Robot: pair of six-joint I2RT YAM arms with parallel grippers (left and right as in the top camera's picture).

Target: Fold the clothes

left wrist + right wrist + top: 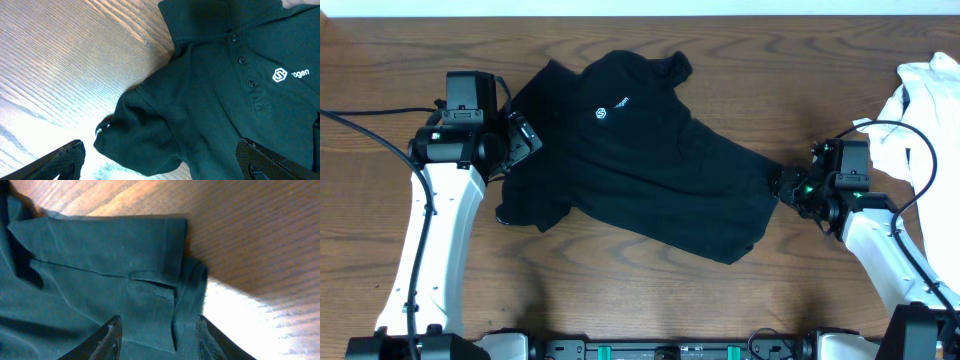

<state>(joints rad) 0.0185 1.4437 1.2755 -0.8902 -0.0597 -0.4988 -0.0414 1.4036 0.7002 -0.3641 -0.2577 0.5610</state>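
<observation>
A black polo shirt [650, 160] with a small white chest logo lies spread, front up and slightly crumpled, in the middle of the wooden table. My left gripper [525, 140] is high above the shirt's collar end. In the left wrist view its fingers [165, 162] are wide open with nothing between them. My right gripper [785, 187] is at the shirt's right-hand hem corner. In the right wrist view its fingers [159, 337] are open on either side of the hem and its side slit [150, 285].
A white garment [925, 110] lies heaped at the table's far right edge, just behind the right arm. Bare wooden table [400, 60] surrounds the shirt, and cables run from both arms.
</observation>
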